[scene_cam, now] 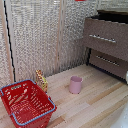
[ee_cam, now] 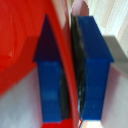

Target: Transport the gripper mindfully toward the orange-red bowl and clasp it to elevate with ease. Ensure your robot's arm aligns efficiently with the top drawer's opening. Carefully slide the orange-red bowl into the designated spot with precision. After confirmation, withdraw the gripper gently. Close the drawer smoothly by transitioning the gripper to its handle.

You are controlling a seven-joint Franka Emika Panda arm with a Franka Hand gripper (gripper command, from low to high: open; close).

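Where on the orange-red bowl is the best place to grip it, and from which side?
Probably the rim, from the open side: the wall of the orange-red bowl is thin, so one finger fits inside, one outside. In the wrist view the gripper pinches it just so, blue fingers either side.

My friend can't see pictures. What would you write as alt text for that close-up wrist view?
Two blue-tipped fingers of a robot gripper pinch the thin curved rim of a glossy orange-red bowl, seen from very close and slightly blurred. One finger sits on the bowl's inner side, the other outside the rim, with pale surface and a light ribbed backdrop behind.
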